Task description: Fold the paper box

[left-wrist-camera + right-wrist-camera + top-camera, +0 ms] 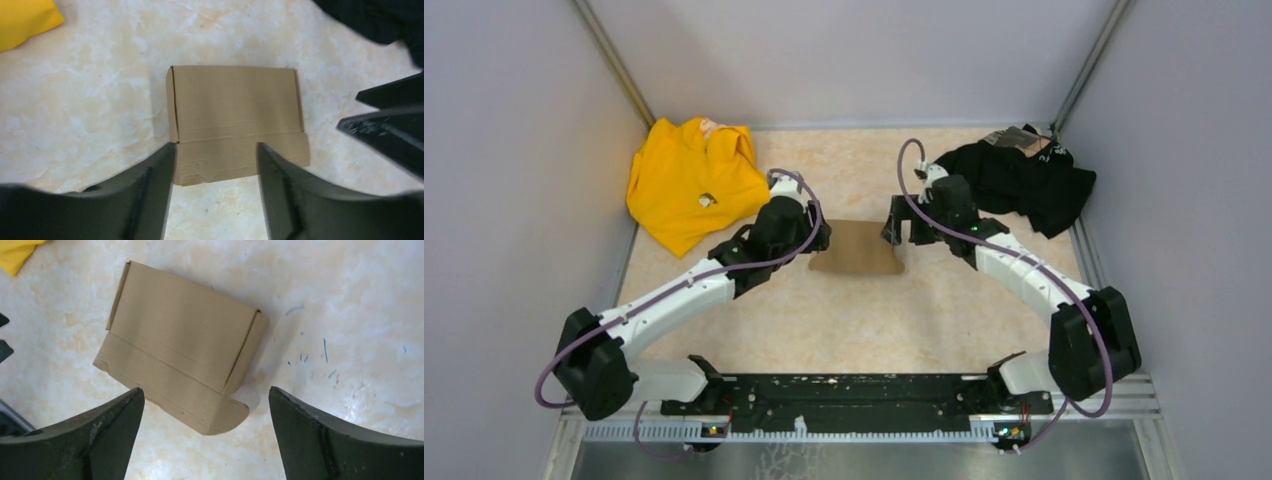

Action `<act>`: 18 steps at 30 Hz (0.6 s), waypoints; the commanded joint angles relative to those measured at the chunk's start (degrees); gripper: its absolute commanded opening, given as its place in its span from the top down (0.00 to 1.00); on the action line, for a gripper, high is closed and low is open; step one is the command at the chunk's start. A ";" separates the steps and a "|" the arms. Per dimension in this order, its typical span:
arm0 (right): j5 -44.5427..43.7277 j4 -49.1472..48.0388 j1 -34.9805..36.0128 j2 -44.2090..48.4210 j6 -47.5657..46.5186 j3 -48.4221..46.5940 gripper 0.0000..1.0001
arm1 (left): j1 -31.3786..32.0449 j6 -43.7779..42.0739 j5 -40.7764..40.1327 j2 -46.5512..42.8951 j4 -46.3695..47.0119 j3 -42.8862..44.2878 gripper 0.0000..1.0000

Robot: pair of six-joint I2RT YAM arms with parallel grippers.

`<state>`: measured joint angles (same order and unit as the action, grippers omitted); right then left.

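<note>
The paper box (857,248) is a small plain brown carton lying flat at the middle of the table, its lid down and a front flap sticking out. In the left wrist view the paper box (235,120) lies just beyond my left gripper (216,150), which is open and empty at the flap edge. In the right wrist view the paper box (182,347) lies tilted, a rounded flap corner toward my right gripper (206,395), which is open wide and empty. From above, the left gripper (820,238) is at the box's left, the right gripper (902,236) at its right.
A yellow garment (689,180) lies at the back left. A black garment (1024,178) lies at the back right, close behind the right arm. Grey walls enclose the table on three sides. The right gripper's black fingers (390,125) show in the left wrist view.
</note>
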<state>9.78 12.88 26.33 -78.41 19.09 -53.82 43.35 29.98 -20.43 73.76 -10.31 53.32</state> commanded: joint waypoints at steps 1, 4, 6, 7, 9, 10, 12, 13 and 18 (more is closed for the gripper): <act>12.44 -9.38 -5.80 2.39 4.93 6.00 0.02 | -1.34 0.00 3.62 -1.92 3.20 -5.85 0.08; 21.35 -17.16 -8.88 1.89 8.96 9.95 0.01 | -3.40 -0.45 7.34 -4.01 8.74 -10.60 0.01; 26.07 -22.52 -9.35 0.85 11.01 12.08 0.01 | -6.06 -0.52 11.17 -5.02 13.56 -13.76 0.01; 27.81 -24.75 -9.44 0.21 11.98 12.90 0.01 | -7.84 -0.53 13.53 -5.32 15.52 -15.25 0.01; 30.18 -29.25 -9.41 -0.65 14.16 15.22 0.01 | -12.19 -0.71 17.57 -5.63 18.30 -17.39 0.01; 30.67 -31.87 -9.40 -0.73 15.32 16.43 0.01 | -13.72 -1.16 19.56 -5.90 19.91 -18.16 0.01; 30.78 -36.25 -9.39 -1.04 17.57 18.65 0.01 | -15.70 -2.66 24.24 -6.27 23.31 -19.69 0.01; 30.76 -37.59 -9.39 -1.61 18.20 19.16 0.01 | -16.25 -3.37 26.27 -6.14 24.57 -19.87 0.01; 29.22 -40.46 -9.39 -4.59 19.07 20.30 0.01 | -17.31 -4.40 30.55 -3.51 29.41 -20.28 0.01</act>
<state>37.89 -18.55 16.84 -81.43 35.94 -34.04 26.81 27.51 2.50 69.23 10.11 33.47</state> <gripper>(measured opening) 0.985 0.987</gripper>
